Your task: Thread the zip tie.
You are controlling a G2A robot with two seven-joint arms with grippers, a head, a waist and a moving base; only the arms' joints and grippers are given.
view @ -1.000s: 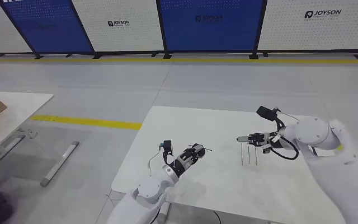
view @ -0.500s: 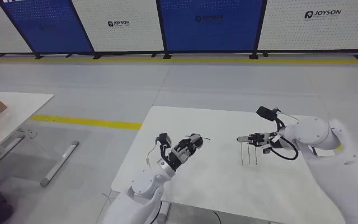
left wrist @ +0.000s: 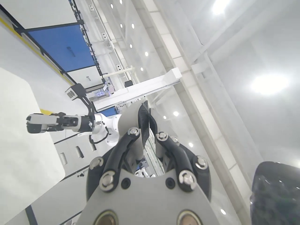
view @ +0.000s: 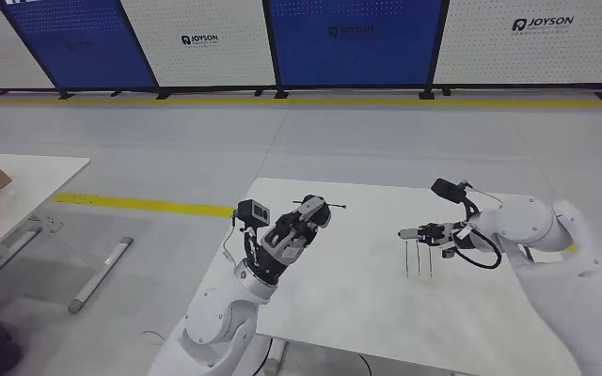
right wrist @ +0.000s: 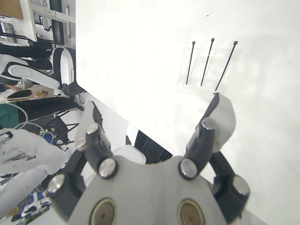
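Left pincer: the left gripper (view: 308, 211) hangs over the near-left part of the table (view: 357, 301), jaws clenched on a thin black zip tie (view: 324, 203) pinched crosswise at the tips.
Tie's axis: roughly level and side to side, with one free end poking out toward the right arm.
Right pincer: the right gripper (right wrist: 154, 104) is released, fingers spread wide, hovering well above three spare ties (right wrist: 206, 61).
Spares: they lie parallel on a clear sheet (right wrist: 196, 80), flat on the table.
Gap: the two grippers are well apart. The right one is far nearer the spares, and only the left has a tie in hand.
Next move: it probably turns on that free end, so the right arm would have to cross over to meet it.
Surface: smooth white tabletop.
Room: blue and white panels (view: 356, 42) behind, yellow floor line (view: 141, 202).
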